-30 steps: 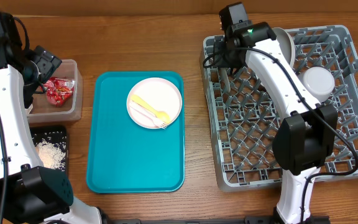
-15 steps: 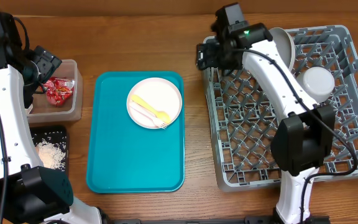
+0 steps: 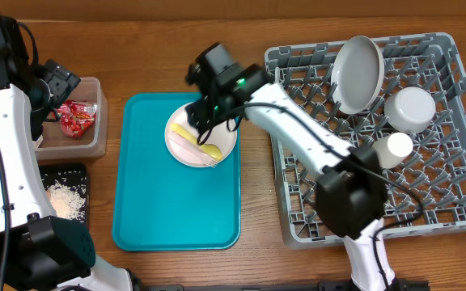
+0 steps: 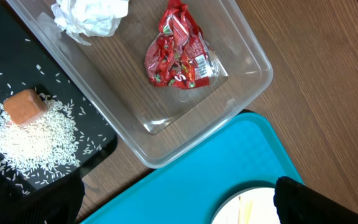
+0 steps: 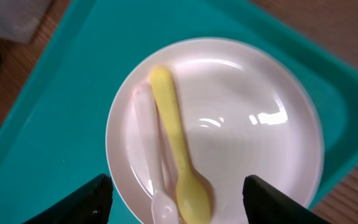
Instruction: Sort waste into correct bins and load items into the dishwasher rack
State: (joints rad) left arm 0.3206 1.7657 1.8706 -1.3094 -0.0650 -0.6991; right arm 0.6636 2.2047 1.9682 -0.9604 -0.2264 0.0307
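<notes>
right gripper point(image 5: 179, 196) hovers with jaws spread and empty just above the pale pink plate point(image 5: 229, 143) on the teal tray point(image 5: 55, 124), centred over the yellow spoon point(image 5: 173, 143) and pale utensil point(image 5: 146, 149) lying on it, probably lining up a pick for the dishwasher rack point(image 3: 459, 194).

Clear tub point(image 3: 102, 121): upright and open-topped, on my left side of the surface.
Napkin point(image 4: 92, 15): white, crumpled, at one end of the tub.
Red wrappers point(image 4: 178, 59): shiny, bunched together mid-tub, apart from the napkin.
Black tray point(image 4: 8, 50): shallow, just beside the tub.
Orange cube point(image 4: 25, 106): in the black tray, at the edge of the rice.
Rice point(image 4: 36, 140): a loose white heap – stray grains lie scattered around it.
Pink plate point(image 5: 247, 155): pale, flat on the teal tray point(image 3: 176, 210), below my right wrist.
Yellow spoon point(image 5: 176, 143): lying on the plate, side by side with a pale utensil point(image 5: 145, 143).
Rack point(image 3: 443, 178): grey, pegged grid floor, on my right.
White plate point(image 3: 358, 73): propped on edge – near the rack's far wall.
Bowl point(image 3: 411, 107): white, in the rack near the plate.
Cup point(image 3: 395, 148): small, white, just beside the bowl.
</notes>
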